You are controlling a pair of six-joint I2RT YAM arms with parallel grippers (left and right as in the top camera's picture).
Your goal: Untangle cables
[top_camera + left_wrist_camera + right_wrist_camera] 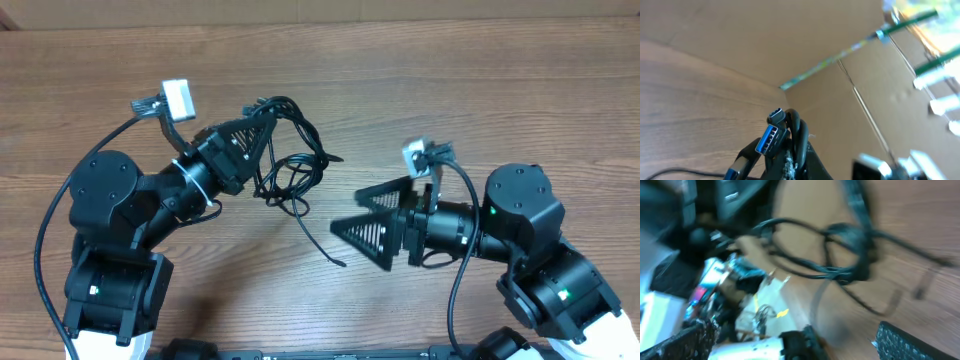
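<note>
A robot lab setup: left arm (110, 200) and right arm (520, 215) at a wood-grain surface (400, 60), cardboard wall (850, 110) at twelve o'clock.

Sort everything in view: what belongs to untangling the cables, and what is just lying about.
Belongs to the job:
- the cables, a tangled black bundle
- left gripper, shut on their plug ends
- right gripper, open, apart from them

Just there:
- wooden table
- the arms' own thicker wires
- cardboard wall

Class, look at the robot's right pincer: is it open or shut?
Open. In the overhead view the right pincer has its two fingers wide apart, with nothing gripped between them.
</note>
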